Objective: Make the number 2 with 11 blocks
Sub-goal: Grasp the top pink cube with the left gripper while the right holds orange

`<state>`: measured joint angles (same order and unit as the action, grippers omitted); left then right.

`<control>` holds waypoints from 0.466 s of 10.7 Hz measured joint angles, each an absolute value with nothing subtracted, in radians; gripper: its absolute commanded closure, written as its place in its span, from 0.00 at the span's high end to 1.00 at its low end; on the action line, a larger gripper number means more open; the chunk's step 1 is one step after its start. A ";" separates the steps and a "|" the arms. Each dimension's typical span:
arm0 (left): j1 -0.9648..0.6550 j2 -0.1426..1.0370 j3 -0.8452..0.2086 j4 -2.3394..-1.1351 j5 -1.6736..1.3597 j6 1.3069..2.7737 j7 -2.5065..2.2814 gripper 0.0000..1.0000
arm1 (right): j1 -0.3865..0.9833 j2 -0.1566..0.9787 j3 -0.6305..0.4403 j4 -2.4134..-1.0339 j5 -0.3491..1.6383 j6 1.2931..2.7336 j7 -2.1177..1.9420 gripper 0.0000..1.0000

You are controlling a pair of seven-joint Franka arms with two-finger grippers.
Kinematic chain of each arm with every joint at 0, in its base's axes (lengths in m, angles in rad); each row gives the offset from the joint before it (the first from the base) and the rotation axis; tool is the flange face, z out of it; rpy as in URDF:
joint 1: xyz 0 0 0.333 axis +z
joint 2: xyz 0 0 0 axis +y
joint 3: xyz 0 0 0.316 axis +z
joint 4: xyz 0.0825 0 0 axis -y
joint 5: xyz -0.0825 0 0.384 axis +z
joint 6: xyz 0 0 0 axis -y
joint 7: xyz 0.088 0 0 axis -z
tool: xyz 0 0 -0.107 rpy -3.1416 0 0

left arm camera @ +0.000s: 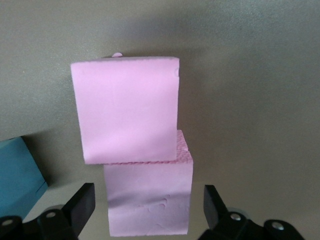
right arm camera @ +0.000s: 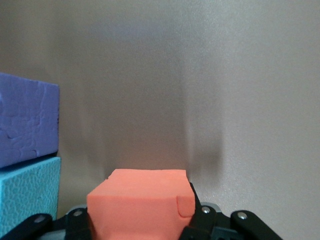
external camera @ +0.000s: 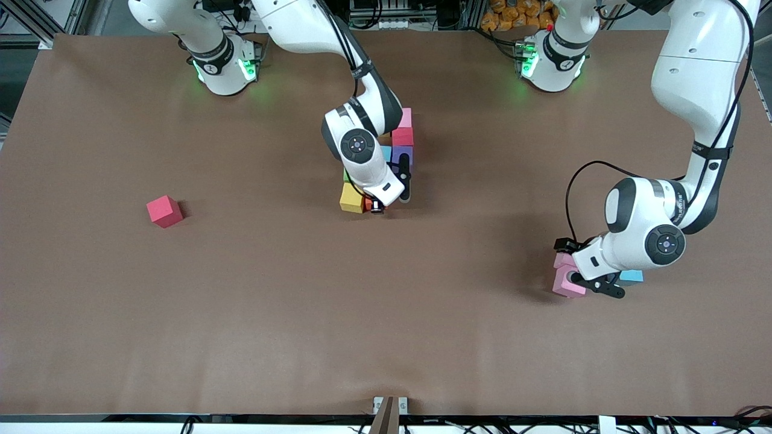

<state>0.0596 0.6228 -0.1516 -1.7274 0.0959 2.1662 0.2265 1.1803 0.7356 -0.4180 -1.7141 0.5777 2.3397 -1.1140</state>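
The partly built number 2 lies mid-table: pink [external camera: 406, 117], crimson [external camera: 402, 137], purple [external camera: 403, 155], light blue [external camera: 386, 152], green [external camera: 347, 175] and yellow [external camera: 351, 198] blocks. My right gripper [external camera: 377, 208] is low beside the yellow block, shut on an orange block [right arm camera: 140, 205]; the purple [right arm camera: 25, 120] and light blue [right arm camera: 27, 195] blocks lie close by. Toward the left arm's end, my left gripper [external camera: 579, 281] is down over two touching pink blocks [external camera: 567, 283]. Its open fingers [left arm camera: 82, 202] flank one pink block [left arm camera: 148, 205] with a gap on each side.
A loose crimson block [external camera: 164, 211] lies alone toward the right arm's end. A light blue block [external camera: 631, 276] sits next to the left gripper and shows at the edge of the left wrist view [left arm camera: 17, 175]. Bare brown table [external camera: 386, 337] stretches toward the front camera.
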 measured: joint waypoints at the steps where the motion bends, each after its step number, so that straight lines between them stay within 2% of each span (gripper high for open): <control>1: 0.060 0.624 -0.151 -1.727 0.099 2.166 0.230 0.81 | 1.180 0.736 -0.419 -1.715 0.578 2.340 -1.115 0.19; 3: 0.060 0.626 -0.151 -1.727 0.102 2.167 0.234 0.70 | 1.180 0.736 -0.419 -1.715 0.578 2.341 -1.117 0.19; 4: 0.060 0.626 -0.151 -1.727 0.103 2.167 0.234 0.53 | 1.180 0.735 -0.419 -1.716 0.578 2.342 -1.117 0.19; 5: 0.060 0.626 -0.151 -1.727 0.103 2.167 0.234 0.43 | 1.180 0.735 -0.419 -1.716 0.578 2.343 -1.118 0.19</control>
<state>0.0596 0.6262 -0.1511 -1.7272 0.1033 2.1667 0.2344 1.1804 0.7351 -0.4194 -1.7165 0.5777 2.3426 -1.1178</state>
